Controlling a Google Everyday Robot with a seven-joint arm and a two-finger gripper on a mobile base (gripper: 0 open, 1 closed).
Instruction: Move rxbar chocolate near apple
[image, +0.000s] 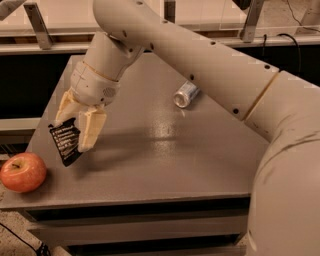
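Note:
The rxbar chocolate (66, 143), a flat dark wrapper with rows of white text, hangs tilted between the cream fingers of my gripper (75, 131). The gripper is opening around its upper part, just above the grey table (165, 150) near the left front corner. The apple (23, 172), red-orange with yellowish patches and a short stem, sits at the table's front left edge, a short way down and left of the bar, not touching it.
A silver can (184, 94) lies on its side toward the back middle of the table. My large arm (215, 75) reaches across from the right. Metal rails and a dark shelf run behind the table.

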